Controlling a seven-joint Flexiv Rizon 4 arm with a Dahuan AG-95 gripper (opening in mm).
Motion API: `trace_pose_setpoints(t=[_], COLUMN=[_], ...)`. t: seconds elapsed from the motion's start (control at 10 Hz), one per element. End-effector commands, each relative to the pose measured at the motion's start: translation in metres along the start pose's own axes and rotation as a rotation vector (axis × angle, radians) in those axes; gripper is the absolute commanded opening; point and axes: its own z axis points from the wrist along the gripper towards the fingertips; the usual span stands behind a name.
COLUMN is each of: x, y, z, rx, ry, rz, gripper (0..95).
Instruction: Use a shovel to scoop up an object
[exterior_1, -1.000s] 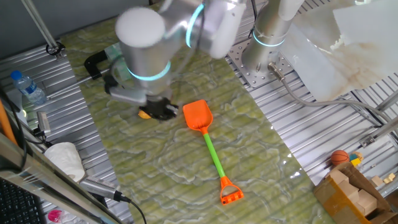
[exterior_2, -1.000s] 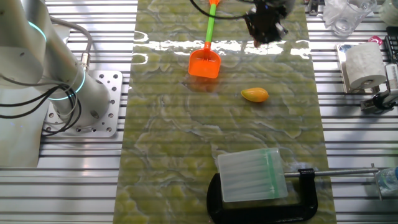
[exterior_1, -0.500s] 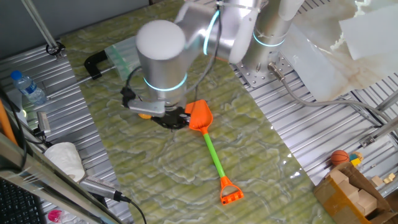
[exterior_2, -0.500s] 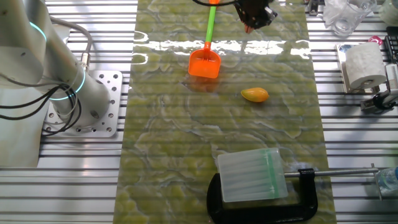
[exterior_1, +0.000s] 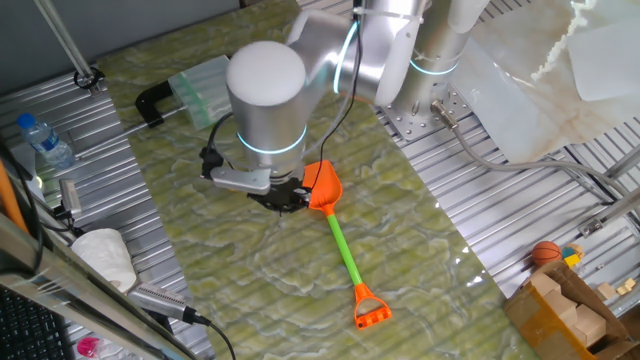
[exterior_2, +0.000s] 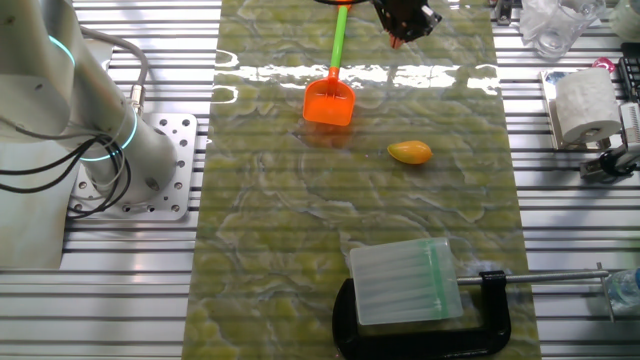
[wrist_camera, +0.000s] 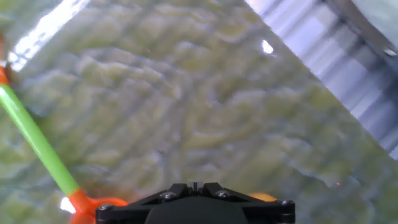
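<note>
Orange shovel (exterior_1: 340, 236) lies flat on the green mat (exterior_2: 300, 250), its blade partly hidden behind the arm; yellow-orange object (exterior_2: 409, 152) sits apart from the blade; gripper (exterior_2: 404, 18) hovers beside the shaft, its jaws closed.

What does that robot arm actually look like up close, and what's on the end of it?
The arm is made of thick, rounded silver-grey segments with glowing cyan light rings at the joints. A thin black cable runs along it. At its tip sits a small black gripper, with screws visible on its housing in the hand view.
</note>
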Motion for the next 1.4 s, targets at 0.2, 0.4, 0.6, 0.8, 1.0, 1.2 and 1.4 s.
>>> trace_pose_setpoints(t=[0.2,0.4,0.6,0.8,1.0,1.2,1.4], x=[0.001,0.001,-0.002,-0.013,-0.024,-0.032,-0.032], y=[-0.001,-0.001,0.002,0.015,0.033,0.054,0.075], z=[0.0,0.0,0.001,-0.003,-0.004,-0.002,0.002], rx=[-0.006,-0.018,-0.016,-0.018,-0.018,-0.023,-0.031], ry=[0.093,0.078,0.107,0.095,0.085,0.073,0.053], rz=[-0.092,-0.119,-0.174,-0.22,-0.211,-0.22,-0.232], gripper=[0.0,0.0,0.0,19.0,19.0,19.0,19.0])
